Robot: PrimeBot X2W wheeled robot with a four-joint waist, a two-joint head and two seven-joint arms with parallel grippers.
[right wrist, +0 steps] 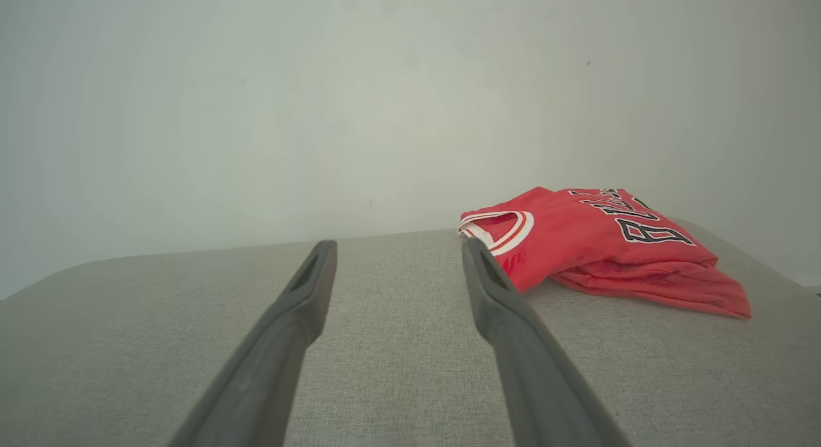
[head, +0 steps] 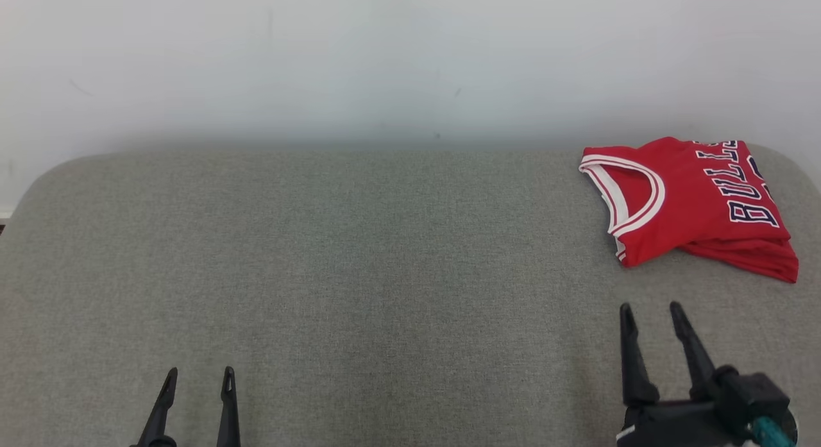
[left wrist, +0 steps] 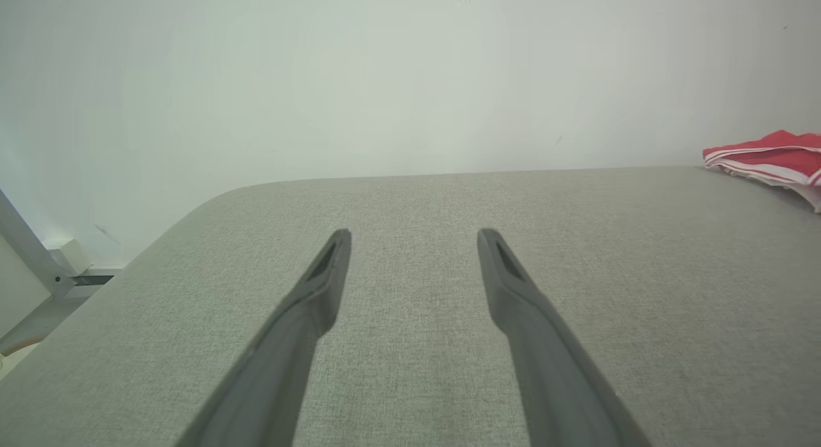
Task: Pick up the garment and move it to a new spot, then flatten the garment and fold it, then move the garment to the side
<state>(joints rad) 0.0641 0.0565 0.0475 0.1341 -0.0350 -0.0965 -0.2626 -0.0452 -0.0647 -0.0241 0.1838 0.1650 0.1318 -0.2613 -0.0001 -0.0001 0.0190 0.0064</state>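
Head view: red jersey (head: 693,203) lies folded at the table's (head: 359,261) far right; left gripper (head: 200,371) and right gripper (head: 650,307) spread wide, empty.
Left wrist view: jersey well apart.
Right wrist view: probably light, limp, slippery; pinch all layers at the near edge.

Red fabric jersey (head: 689,206), folded: dark white-outlined block lettering (head: 747,189) reads "BULLS", final letter partly cut off

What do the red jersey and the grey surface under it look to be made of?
Red jersey: thin, soft knit, probably synthetic sports fabric; it lies folded in limp layers. Grey surface: matte woven cloth covering, judging by its fine heathered weave; what lies beneath cannot be told.
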